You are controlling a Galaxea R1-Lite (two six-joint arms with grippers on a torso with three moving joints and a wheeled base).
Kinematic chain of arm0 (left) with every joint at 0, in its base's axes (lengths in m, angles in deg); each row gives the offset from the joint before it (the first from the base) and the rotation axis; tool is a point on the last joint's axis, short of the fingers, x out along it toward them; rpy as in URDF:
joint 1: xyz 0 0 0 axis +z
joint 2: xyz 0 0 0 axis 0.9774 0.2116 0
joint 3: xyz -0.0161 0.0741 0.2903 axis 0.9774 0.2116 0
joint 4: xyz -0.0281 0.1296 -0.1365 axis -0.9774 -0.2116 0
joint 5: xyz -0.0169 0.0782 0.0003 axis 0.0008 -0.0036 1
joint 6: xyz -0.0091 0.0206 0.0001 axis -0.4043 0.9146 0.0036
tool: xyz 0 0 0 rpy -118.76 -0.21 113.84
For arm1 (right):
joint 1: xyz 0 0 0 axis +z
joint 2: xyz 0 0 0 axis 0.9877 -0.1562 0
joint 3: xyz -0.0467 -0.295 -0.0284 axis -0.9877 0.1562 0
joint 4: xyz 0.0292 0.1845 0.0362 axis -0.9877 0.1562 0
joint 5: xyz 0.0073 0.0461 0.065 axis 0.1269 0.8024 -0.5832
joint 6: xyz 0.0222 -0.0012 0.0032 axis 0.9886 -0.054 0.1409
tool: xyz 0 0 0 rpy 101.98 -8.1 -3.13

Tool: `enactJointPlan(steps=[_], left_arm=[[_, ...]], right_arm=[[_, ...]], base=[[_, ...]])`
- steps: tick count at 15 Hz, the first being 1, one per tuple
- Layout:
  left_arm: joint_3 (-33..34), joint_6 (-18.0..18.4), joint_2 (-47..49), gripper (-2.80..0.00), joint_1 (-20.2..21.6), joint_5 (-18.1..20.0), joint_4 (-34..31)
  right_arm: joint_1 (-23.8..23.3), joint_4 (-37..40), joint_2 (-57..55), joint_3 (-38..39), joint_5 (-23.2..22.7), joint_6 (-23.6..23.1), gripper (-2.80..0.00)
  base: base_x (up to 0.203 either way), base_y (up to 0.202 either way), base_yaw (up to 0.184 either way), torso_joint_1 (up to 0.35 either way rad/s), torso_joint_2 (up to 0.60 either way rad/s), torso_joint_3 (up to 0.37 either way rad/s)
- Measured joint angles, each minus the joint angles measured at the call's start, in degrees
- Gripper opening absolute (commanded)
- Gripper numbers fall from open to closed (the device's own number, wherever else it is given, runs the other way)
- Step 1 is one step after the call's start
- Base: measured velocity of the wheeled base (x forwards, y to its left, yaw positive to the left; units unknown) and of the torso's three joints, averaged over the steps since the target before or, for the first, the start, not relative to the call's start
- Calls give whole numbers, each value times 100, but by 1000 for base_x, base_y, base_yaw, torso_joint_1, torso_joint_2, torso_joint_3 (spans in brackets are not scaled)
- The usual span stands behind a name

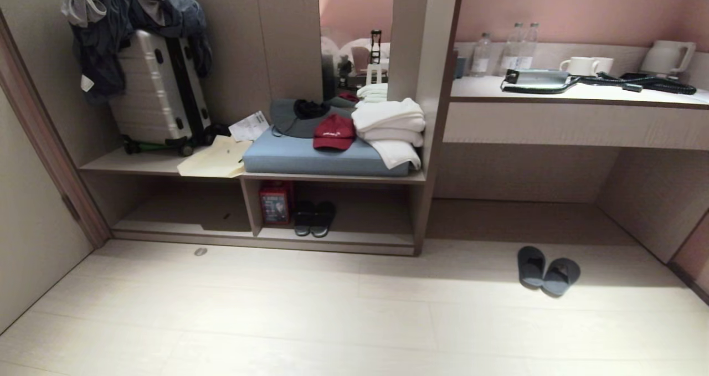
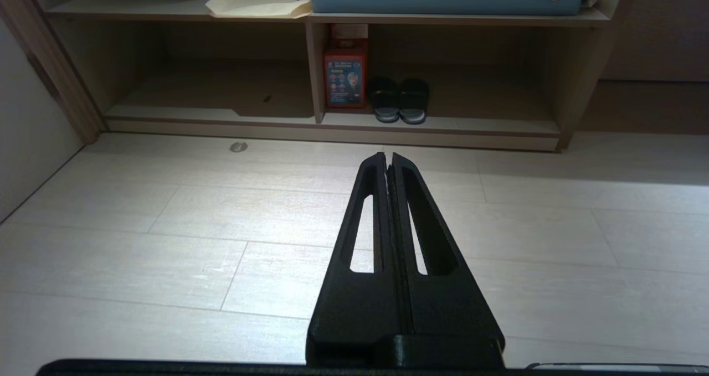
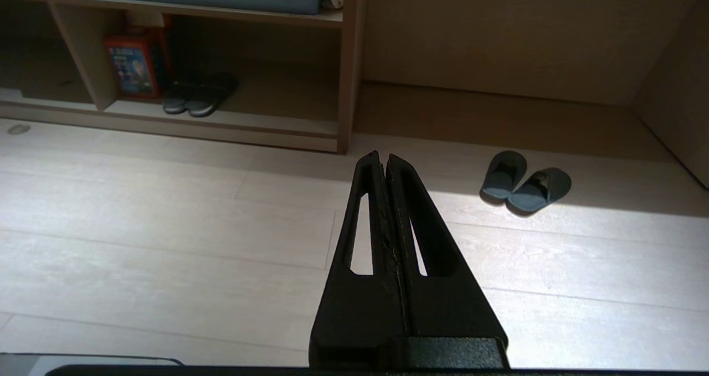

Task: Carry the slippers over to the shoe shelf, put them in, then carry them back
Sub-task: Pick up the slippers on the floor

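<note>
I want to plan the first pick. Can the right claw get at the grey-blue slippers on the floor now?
Probably not yet. The right claw is shut and well short of the slippers, though only bare floor lies between.

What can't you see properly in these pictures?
- Red box in the shoe shelf: print too small, every view.
- Suitcase: top covered by clothes, head view.
- Water bottles: labels too small, head view.
- Slippers: insides dark.
</note>
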Motion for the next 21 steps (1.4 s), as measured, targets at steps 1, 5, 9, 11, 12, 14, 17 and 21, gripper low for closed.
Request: enactJointPlan(steps=[1, 5, 9, 11, 12, 14, 17, 21], left_arm=[[0, 2, 0, -280, 1, 1, -2], [0, 2, 0, -280, 5, -1, 2], [0, 0, 0, -280, 4, -1, 2], [0, 0, 0, -280, 7, -3, 2], [0, 0, 0, -280, 7, -3, -2], [0, 0, 0, -280, 2, -1, -2], [0, 2, 0, -280, 0, -3, -4], [0, 0, 0, -280, 7, 0, -2]], right_arm=[[0, -1, 0, 0, 0, 1, -280], [0, 2, 0, 0, -2, 1, -280], [0, 3, 0, 0, 6, -3, -280], [0, 2, 0, 0, 6, -1, -280], [0, -3, 0, 0, 1, -1, -280], [0, 0, 0, 0, 1, -1, -280], [0, -2, 0, 0, 6, -1, -280], [0, -4, 0, 0, 6, 0, -280]], base=[[193, 0, 1, 7, 2, 6], [192, 0, 0, -1, 5, 0], [195, 0, -1, 1, 3, 1], [195, 0, -1, 1, 1, 2], [196, 0, 1, 2, 2, 2], [193, 0, 1, 0, -2, 1], [197, 0, 0, 4, 2, 0], [179, 0, -1, 3, 3, 1]])
